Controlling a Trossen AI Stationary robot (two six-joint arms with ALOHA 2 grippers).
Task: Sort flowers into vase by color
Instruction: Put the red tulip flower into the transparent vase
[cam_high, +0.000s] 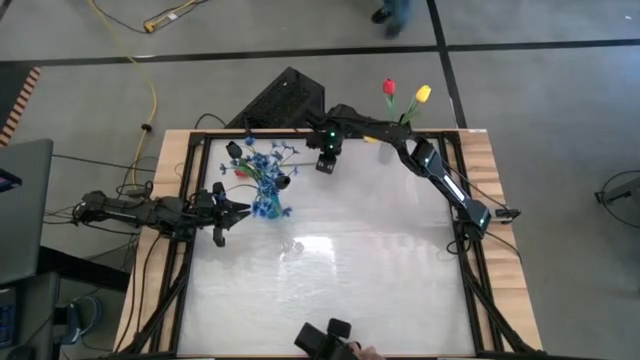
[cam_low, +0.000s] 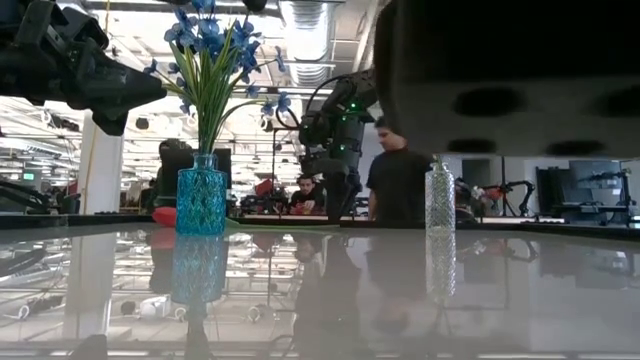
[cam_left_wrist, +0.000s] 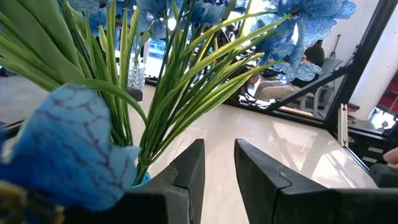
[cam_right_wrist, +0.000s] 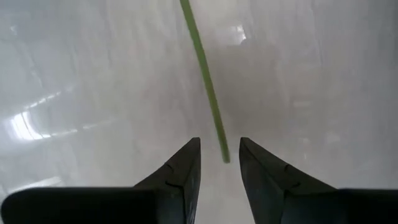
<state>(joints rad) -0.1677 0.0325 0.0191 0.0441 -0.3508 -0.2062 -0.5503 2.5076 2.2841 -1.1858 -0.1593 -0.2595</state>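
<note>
The right gripper (cam_right_wrist: 219, 163) hovers near the far edge of the surface (cam_high: 340, 280), fingers spread over a green stem (cam_right_wrist: 204, 68), whose long axis runs away from them. The left gripper (cam_left_wrist: 219, 171), fingers slightly apart and empty, waits beside the blue vase (cam_high: 268, 208).

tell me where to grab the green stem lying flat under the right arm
Grip the stem near its free end, straight down from above, with the right end effector straddling it: it is thin and lies flat on the table.

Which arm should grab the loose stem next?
Right. The right claw hangs open directly over the green stem on the table; the left claw is beside the blue vase.
</note>
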